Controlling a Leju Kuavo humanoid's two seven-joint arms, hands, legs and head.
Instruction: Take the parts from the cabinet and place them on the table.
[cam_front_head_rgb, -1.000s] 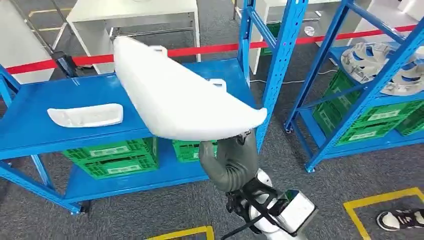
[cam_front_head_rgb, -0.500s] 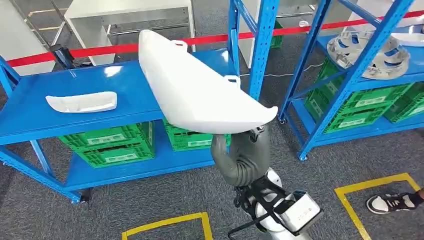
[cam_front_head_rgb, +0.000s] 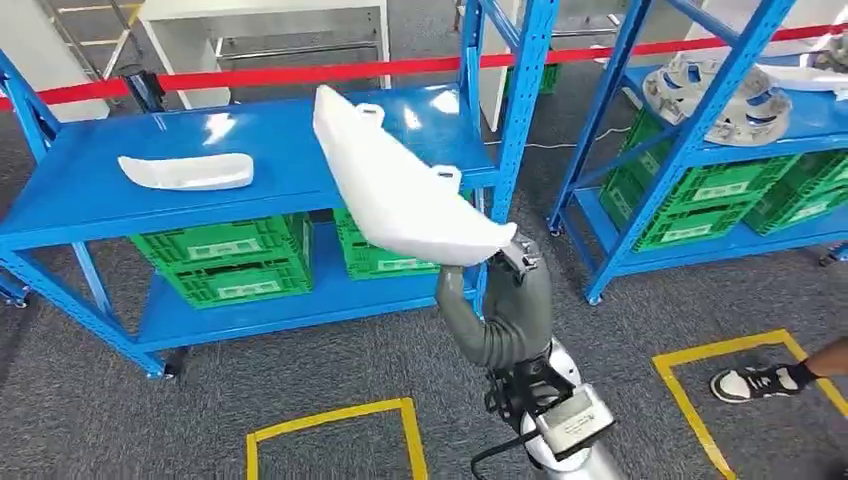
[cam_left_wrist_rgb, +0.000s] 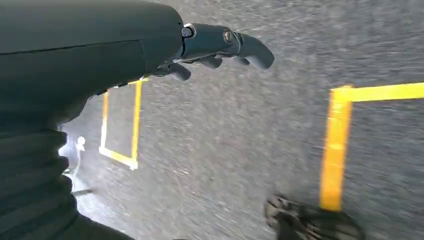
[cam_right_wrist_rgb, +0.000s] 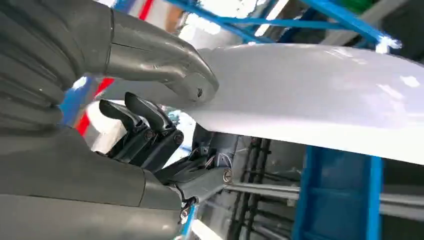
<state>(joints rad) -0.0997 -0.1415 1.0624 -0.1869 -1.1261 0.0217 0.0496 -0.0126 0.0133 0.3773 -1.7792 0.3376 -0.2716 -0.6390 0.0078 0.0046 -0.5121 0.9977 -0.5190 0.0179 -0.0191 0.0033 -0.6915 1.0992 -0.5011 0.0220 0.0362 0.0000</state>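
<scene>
A large curved white part (cam_front_head_rgb: 400, 195) hangs in the air over the front edge of the blue cabinet shelf (cam_front_head_rgb: 100, 205). My right hand (cam_front_head_rgb: 510, 258) holds it by its near end. In the right wrist view the thumb (cam_right_wrist_rgb: 165, 65) lies on top of the white part (cam_right_wrist_rgb: 320, 95) and the darker fingers (cam_right_wrist_rgb: 145, 125) sit beneath it. A smaller white part (cam_front_head_rgb: 187, 171) lies on the shelf's left side. My left hand (cam_left_wrist_rgb: 215, 47) hangs over the grey floor with its fingers apart and nothing in it.
Green crates (cam_front_head_rgb: 225, 262) fill the lower shelf. A second blue rack at the right holds round white parts (cam_front_head_rgb: 715, 95). Red barrier tape (cam_front_head_rgb: 300, 73) runs behind the cabinet. Yellow floor marks (cam_front_head_rgb: 330, 420) and a person's shoe (cam_front_head_rgb: 755, 382) are on the carpet.
The whole view has shifted, so the camera has moved; the cabinet now looks somewhat farther off. The large white part stays in my right hand and now looks smaller.
</scene>
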